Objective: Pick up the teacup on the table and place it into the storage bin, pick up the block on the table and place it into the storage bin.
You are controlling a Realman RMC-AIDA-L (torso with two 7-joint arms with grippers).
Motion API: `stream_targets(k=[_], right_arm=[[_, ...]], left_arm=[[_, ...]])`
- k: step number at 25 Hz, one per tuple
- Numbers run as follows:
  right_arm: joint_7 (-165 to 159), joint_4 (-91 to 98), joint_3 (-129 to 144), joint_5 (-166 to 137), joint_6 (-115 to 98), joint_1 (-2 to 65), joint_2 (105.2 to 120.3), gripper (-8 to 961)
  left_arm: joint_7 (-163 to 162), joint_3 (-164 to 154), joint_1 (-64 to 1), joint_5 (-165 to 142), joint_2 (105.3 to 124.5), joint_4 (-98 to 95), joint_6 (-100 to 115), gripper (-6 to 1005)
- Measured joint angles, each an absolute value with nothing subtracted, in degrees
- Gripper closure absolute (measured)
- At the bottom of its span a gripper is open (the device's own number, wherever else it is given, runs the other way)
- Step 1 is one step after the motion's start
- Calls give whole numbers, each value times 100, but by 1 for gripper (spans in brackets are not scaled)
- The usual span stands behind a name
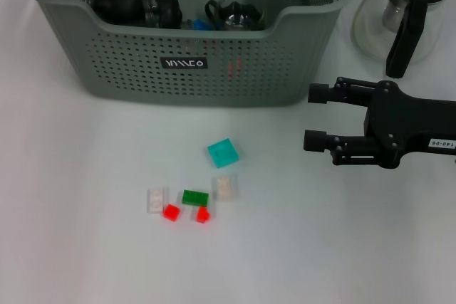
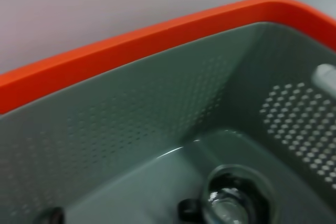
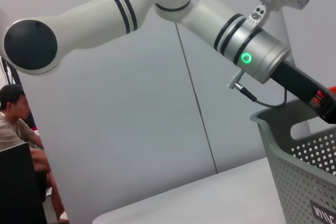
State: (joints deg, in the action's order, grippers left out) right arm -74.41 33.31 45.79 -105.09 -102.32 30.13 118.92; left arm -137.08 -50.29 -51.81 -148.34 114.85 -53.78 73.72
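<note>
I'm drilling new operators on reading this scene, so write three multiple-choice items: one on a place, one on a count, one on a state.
1. Where does the turquoise block lie?
A. inside the storage bin
B. on the table in front of the storage bin
C. between the right gripper's fingers

2. How many small red blocks lie on the table?
A. two
B. four
C. none

3. What state is the right gripper in?
A. shut on a block
B. shut on a teapot
C. open, holding nothing

Answers:
1 B: it sits on the white table, nearer than the storage bin.
2 A: one and another flank the green block.
3 C: its fingers stand apart over bare table.
</note>
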Motion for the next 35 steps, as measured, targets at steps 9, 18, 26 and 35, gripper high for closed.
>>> stream_targets(k=[9,18,26,35], right_arm=[[-7472,3346,4555,-10498,-10239,3040,11892,103],[-7482,3334,4521,-10493,-10239,3031,11887,102],[-7488,3331,4508,-10494,-10239,3030,11884,103],[-7488,3361,4490,-10494,-10239,3021,11891,102]], left_arm=[[-14027,-5197,-5190,-15439,11732,-5481,6858,766],[-13146,-4882,-4139,-13431,12115,-7106,7077,565],[-11367,-3722,-3366,-9687,11784,-6215,9483,544],[-10160,-3515,-3033,-9169,10984,-3940,11639,548]])
